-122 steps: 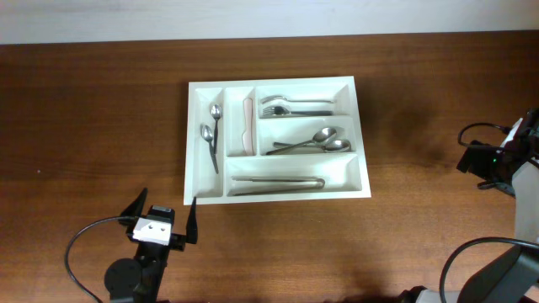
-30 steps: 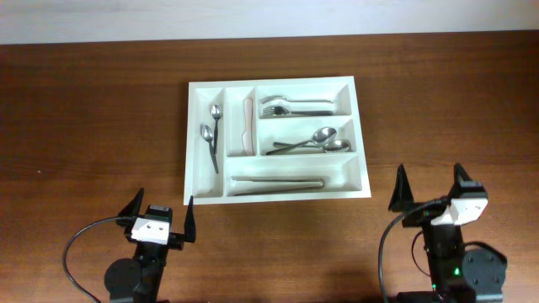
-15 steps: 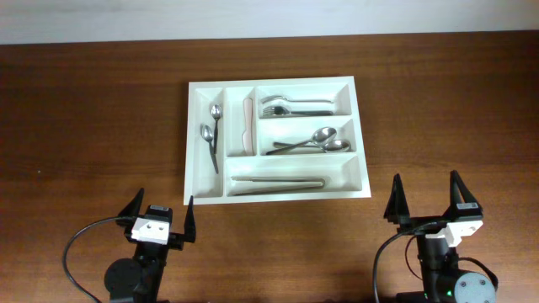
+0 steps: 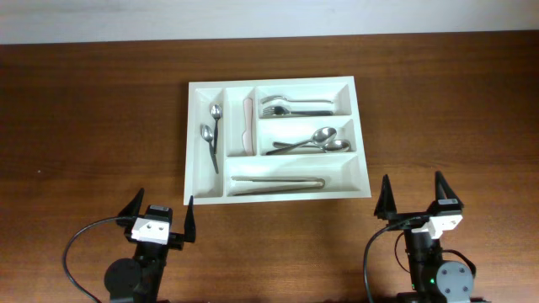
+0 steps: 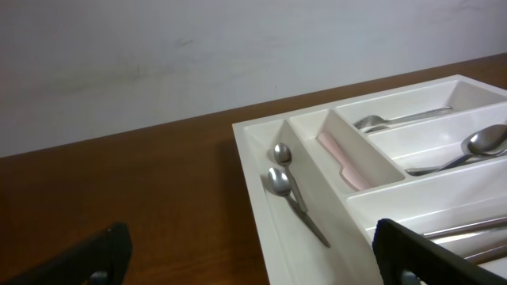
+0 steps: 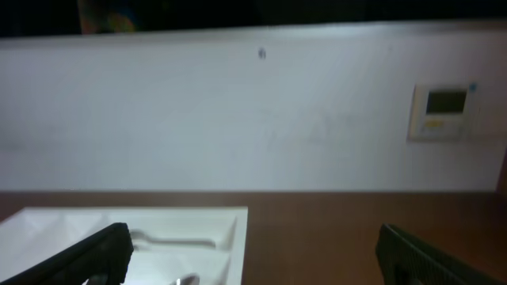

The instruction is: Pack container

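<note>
White tray (image 4: 345,177), five compartments, upper centre of the overhead frame, with cutlery (image 4: 322,135) sorted in each. At lower left the left gripper (image 4: 167,197) and at lower right the right gripper (image 4: 412,187): jaws spread wide, empty, apart from the tray.
</note>
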